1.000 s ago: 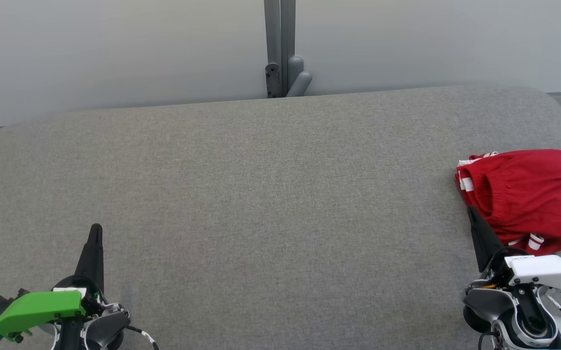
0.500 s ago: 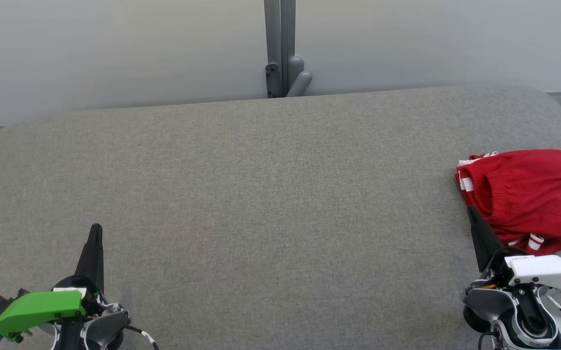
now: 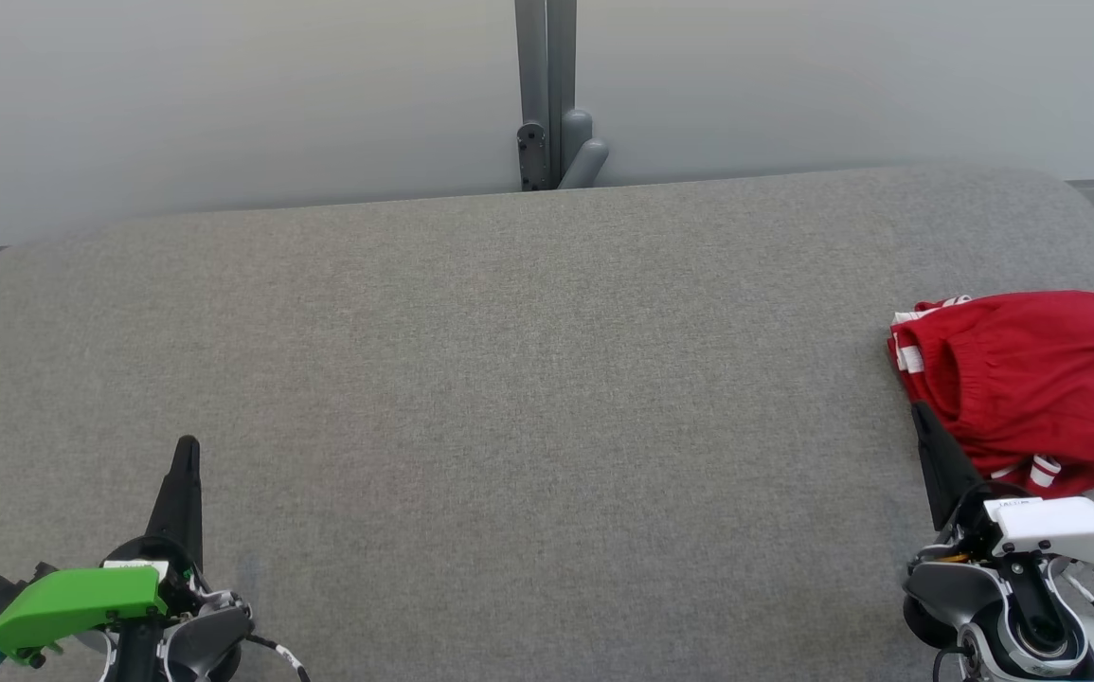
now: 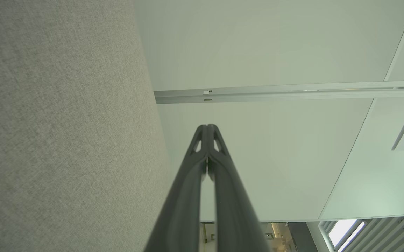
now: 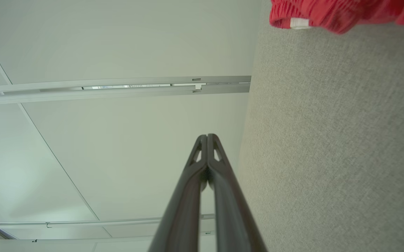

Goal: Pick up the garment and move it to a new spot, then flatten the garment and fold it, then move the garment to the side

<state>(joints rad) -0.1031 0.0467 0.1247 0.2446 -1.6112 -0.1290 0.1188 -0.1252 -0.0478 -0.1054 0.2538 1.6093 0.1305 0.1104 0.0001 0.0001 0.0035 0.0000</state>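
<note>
Left end effector, right end effector pinched together, empty. Garment seems folded, set aside on bench; I'd just retract.

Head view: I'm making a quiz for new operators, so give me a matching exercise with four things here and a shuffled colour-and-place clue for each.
1 left hand
2 right hand
3 garment
4 post

A red, far right
B green cover, lower left
C grey, upright behind the far edge
D white cover, lower right

Pairs: 1-B, 2-D, 3-A, 4-C
</note>
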